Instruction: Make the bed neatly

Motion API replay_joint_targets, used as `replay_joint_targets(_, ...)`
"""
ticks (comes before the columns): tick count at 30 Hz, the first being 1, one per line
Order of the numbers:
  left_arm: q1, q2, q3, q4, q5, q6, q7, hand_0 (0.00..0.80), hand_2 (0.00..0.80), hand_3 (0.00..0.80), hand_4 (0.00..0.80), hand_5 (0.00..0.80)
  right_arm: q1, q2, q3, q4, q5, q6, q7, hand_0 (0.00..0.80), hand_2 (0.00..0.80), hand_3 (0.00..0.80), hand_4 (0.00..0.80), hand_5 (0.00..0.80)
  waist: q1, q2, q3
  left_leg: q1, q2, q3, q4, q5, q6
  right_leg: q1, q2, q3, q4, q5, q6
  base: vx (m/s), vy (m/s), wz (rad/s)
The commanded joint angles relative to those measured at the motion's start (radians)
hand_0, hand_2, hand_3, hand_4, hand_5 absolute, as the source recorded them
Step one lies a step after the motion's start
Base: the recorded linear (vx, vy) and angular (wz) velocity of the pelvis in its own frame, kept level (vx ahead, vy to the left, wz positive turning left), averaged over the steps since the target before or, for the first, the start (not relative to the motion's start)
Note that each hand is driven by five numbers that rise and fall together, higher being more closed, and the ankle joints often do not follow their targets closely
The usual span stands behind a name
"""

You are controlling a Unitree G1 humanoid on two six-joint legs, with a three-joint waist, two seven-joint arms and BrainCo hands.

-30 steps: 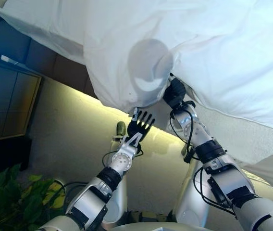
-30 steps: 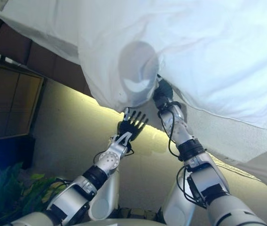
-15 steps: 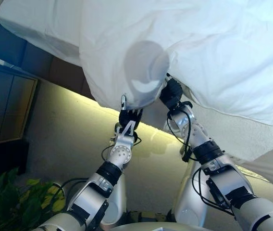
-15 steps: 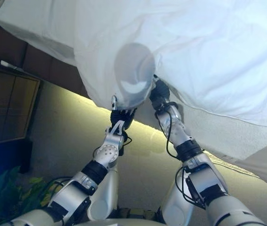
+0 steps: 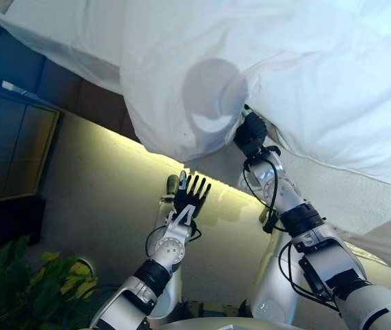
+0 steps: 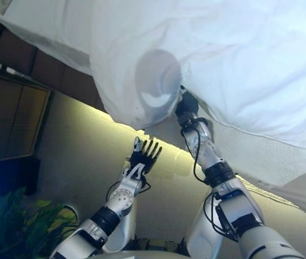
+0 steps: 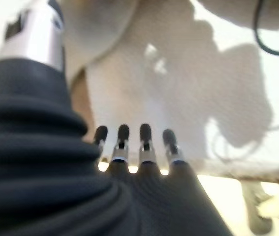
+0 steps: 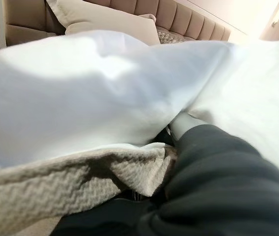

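White duvet (image 5: 305,75) fills most of the head views, its corner hanging off the bed edge over a cream woven blanket (image 8: 56,182), w/ a pillow (image 8: 105,22) & tufted headboard (image 8: 179,17) seen beyond in the right wrist view. Right hand (image 5: 252,132) is tucked under the duvet edge, clamped shut on it. Left hand (image 5: 190,192) sits just below the hanging corner, not touching it, fingers (image 7: 144,135) straight & spread, holding nothing.
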Motion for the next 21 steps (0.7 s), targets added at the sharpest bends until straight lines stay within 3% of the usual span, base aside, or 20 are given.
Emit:
replay_joint_targets(1, -0.056, 0.005, -0.022, -0.110, 0.075, -0.056, -0.013, 0.000, 0.000, 0.000, 0.000, 0.000, -0.050, 0.006, -0.048, -0.100, 0.004, -0.022, 0.050, 0.800, 0.800, 0.800, 0.800, 0.800, 0.022, 0.040, -0.004, -0.017, 0.017, -0.043, -0.025, 0.081, 0.035, 0.040, -0.077, 0.037, -0.059, 0.124, 0.091, 0.000, 0.000, 0.00)
replay_joint_targets(11, -0.196, -0.050, 0.032, -0.077, 0.022, -0.119, 0.059, 0.000, 0.000, 0.000, 0.000, 0.000, -0.078, 0.027, -0.042, -0.097, 0.001, 0.009, 0.057, 0.800, 0.800, 0.800, 0.800, 0.800, -0.016, 0.022, -0.004, -0.024, 0.023, -0.022, -0.028, 0.095, 0.037, 0.032, -0.056, 0.053, -0.061, 0.126, 0.089, -0.002, 0.024, 0.00)
replay_joint_targets(17, -0.248, -0.089, 0.024, -0.039, -0.009, -0.129, 0.084, 0.000, 0.000, 0.000, 0.000, 0.000, -0.098, 0.036, -0.029, -0.103, -0.004, 0.018, 0.051, 0.800, 0.800, 0.800, 0.800, 0.800, -0.038, 0.017, -0.004, -0.027, 0.027, -0.009, -0.040, 0.109, 0.031, 0.034, -0.048, 0.059, -0.083, 0.133, 0.089, -0.007, 0.045, 0.00)
replay_joint_targets(21, -0.299, -0.115, 0.047, 0.015, 0.037, -0.172, 0.124, 0.000, 0.000, 0.000, 0.000, 0.000, -0.108, 0.042, -0.015, -0.120, -0.009, 0.033, 0.060, 0.800, 0.800, 0.800, 0.800, 0.800, -0.058, 0.012, -0.004, -0.026, 0.035, 0.003, -0.053, 0.119, 0.029, 0.031, -0.039, 0.071, -0.097, 0.138, 0.089, -0.006, 0.091, -0.06)
